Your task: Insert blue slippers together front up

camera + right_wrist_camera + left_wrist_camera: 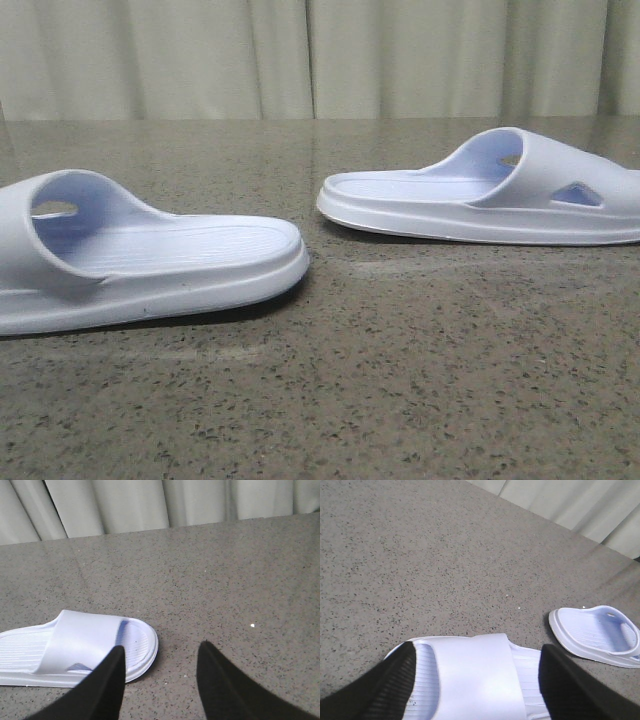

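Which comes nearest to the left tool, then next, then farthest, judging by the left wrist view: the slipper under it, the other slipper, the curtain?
1. Slipper under the left tool, between its fingers.
2. Other slipper, lying apart on the table.
3. Curtain, beyond the table's far edge.

Both our grippers open, low over the table

Our left gripper (477, 680) holds its two black fingers (385, 690) spread wide, one to each side of the near slipper (470, 680), with no contact we can confirm. Our right gripper (160, 655) hangs with fingers (107, 685) apart, closing on nothing.
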